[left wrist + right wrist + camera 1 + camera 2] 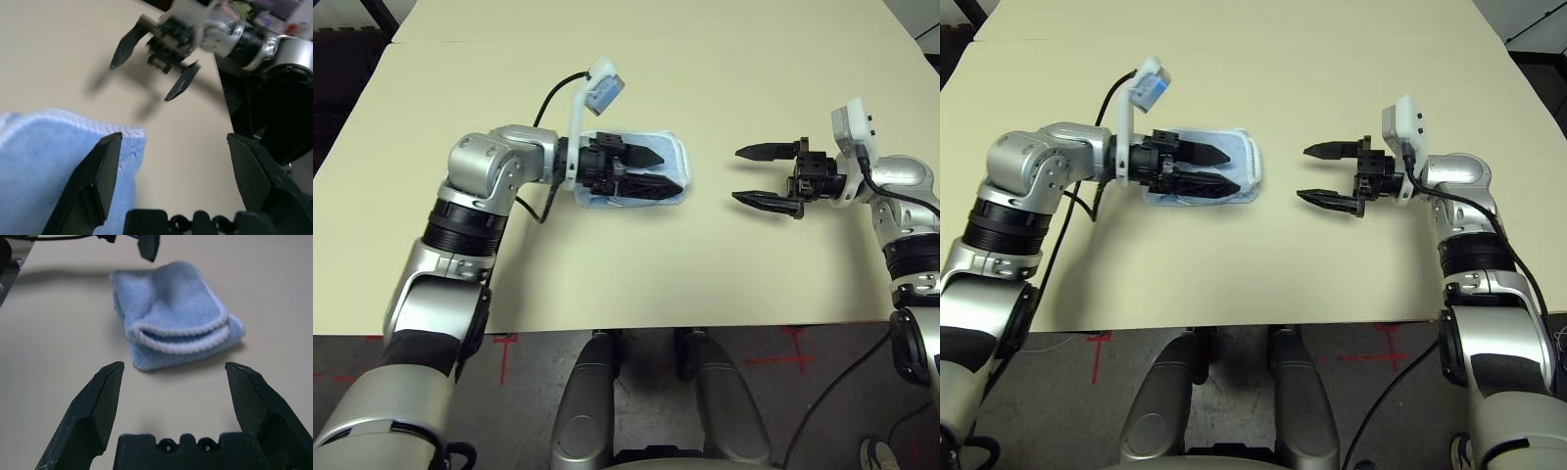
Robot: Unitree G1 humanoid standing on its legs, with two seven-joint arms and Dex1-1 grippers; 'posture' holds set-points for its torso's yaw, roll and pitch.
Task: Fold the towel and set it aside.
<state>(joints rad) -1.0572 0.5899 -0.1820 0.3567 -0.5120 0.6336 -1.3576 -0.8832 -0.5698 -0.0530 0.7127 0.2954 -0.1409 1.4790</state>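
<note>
Left eye view: the light blue terry towel with white edging (674,166), folded into a layered packet upper centre, long axis running left-right, open edges facing frame right. Folding looks nearly finished; setting aside remains. Above it, the left end effector (644,170) gapes, empty; the right end effector (750,176), right of centre, is spread wide, empty.
</note>
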